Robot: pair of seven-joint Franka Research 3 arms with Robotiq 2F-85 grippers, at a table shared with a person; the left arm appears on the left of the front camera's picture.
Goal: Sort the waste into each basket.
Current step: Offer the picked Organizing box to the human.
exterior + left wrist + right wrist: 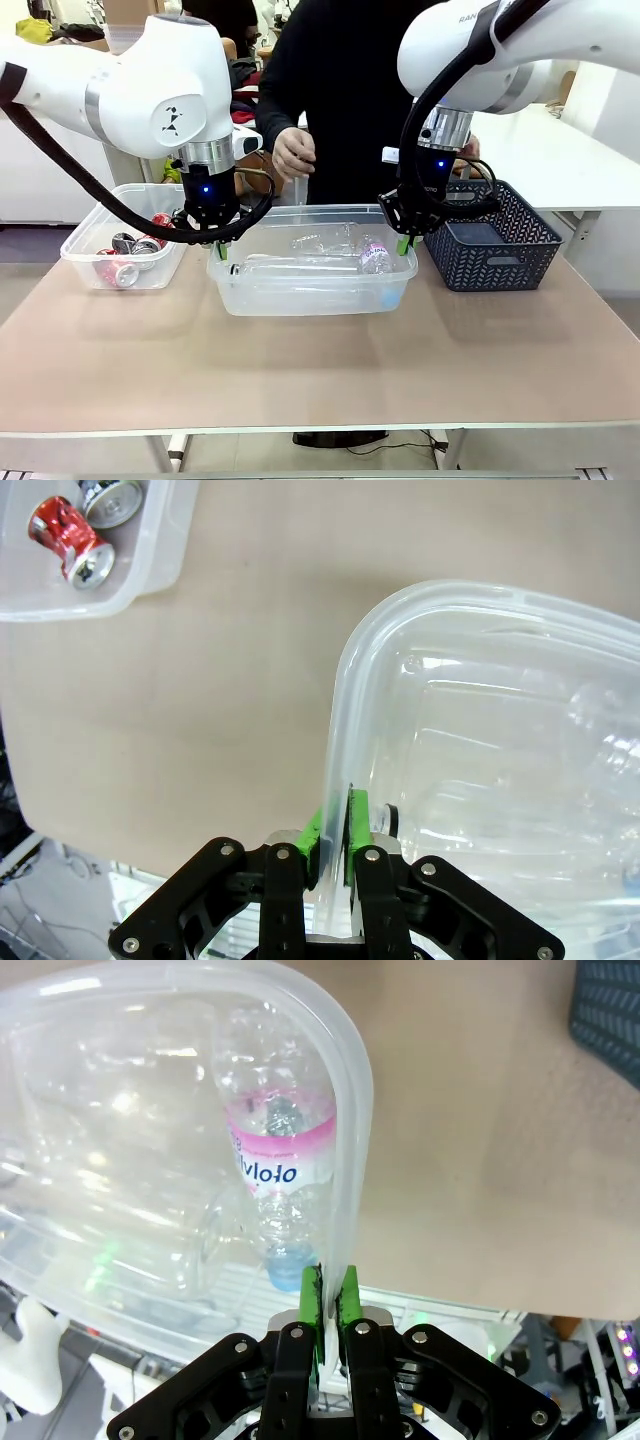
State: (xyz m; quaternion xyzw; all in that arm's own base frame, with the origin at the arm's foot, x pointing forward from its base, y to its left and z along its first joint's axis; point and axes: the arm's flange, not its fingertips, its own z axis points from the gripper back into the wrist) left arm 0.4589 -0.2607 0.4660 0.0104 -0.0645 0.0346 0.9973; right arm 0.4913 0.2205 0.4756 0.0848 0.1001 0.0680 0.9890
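Front view: both arms stand over the middle clear tub [310,290] at table [300,380] centre. Left gripper [222,248] sits at the tub's 9 o'clock end, right gripper [405,243] at its 3 o'clock end. Left wrist view: left gripper [335,830] has its jaws narrow, green pads pinched on the tub's rim [335,720], one pad inside the wall, one outside. Right wrist view: right gripper [327,1295] has its jaws narrow too, clamped on the opposite rim [355,1140]. Clear plastic bottles [320,255] lie inside the tub; one with a pink-banded label [268,1150] rests against the wall by the right jaws. Second clear tub [120,255], at 9 o'clock, holds red and silver cans [130,250]. Dark lattice basket [490,240] stands at 3 o'clock, just beside the middle tub. A person's hand [293,155] hangs at 12 o'clock, behind the tub.
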